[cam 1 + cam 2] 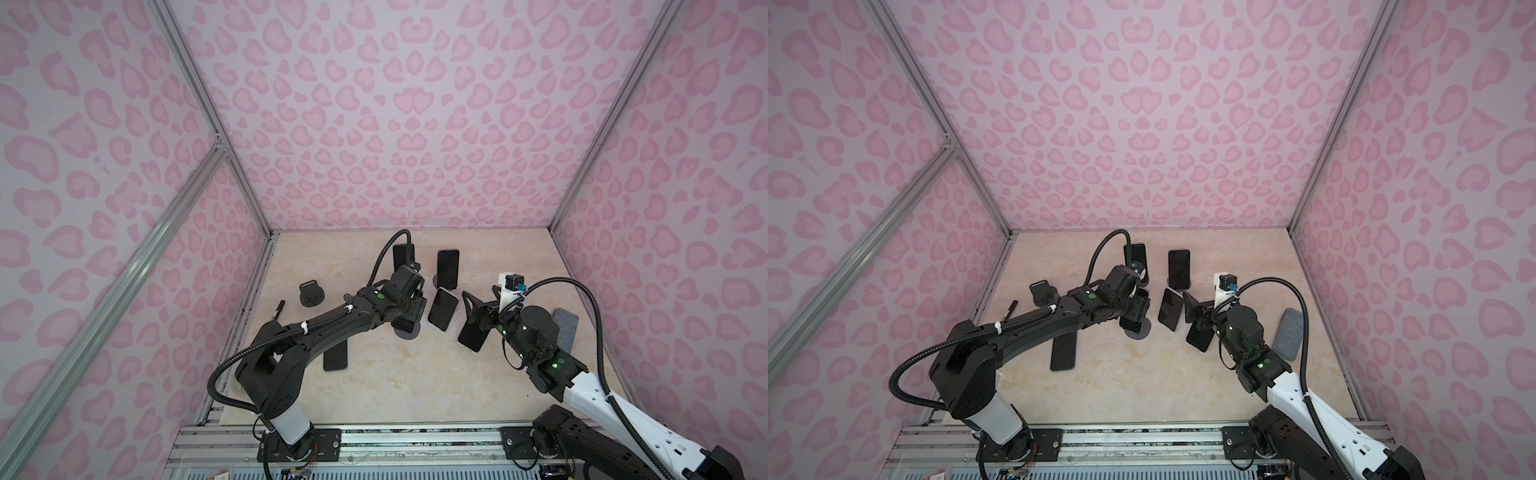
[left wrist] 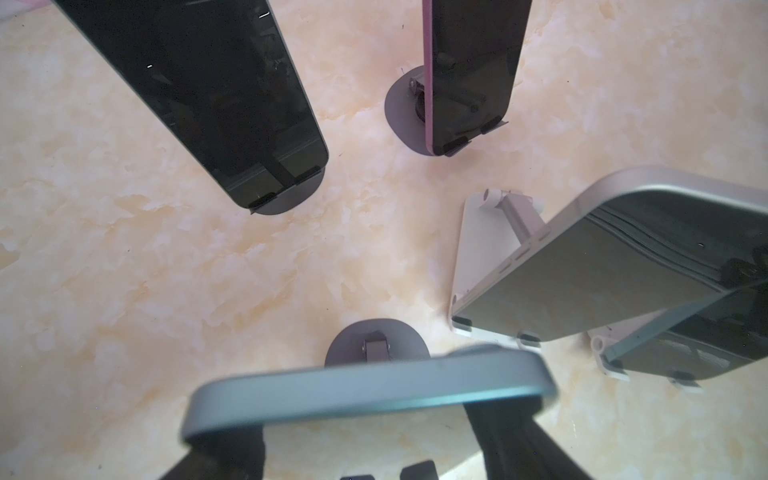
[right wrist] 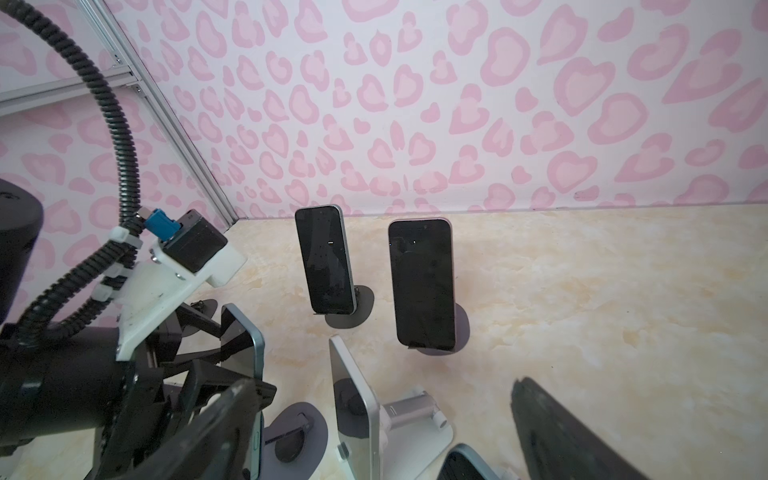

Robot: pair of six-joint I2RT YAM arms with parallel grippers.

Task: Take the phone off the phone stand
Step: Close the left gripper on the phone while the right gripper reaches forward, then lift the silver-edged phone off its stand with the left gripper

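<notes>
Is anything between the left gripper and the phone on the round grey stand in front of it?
Nothing visible. The left gripper straddles the top edge of the blue-grey phone on its round grey stand. It is gripping the phone.

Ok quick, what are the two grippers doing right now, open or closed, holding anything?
Left gripper: fingers straddle the phone on its stand; closed on it, gripping it.
Right gripper: open, holding nothing.
</notes>
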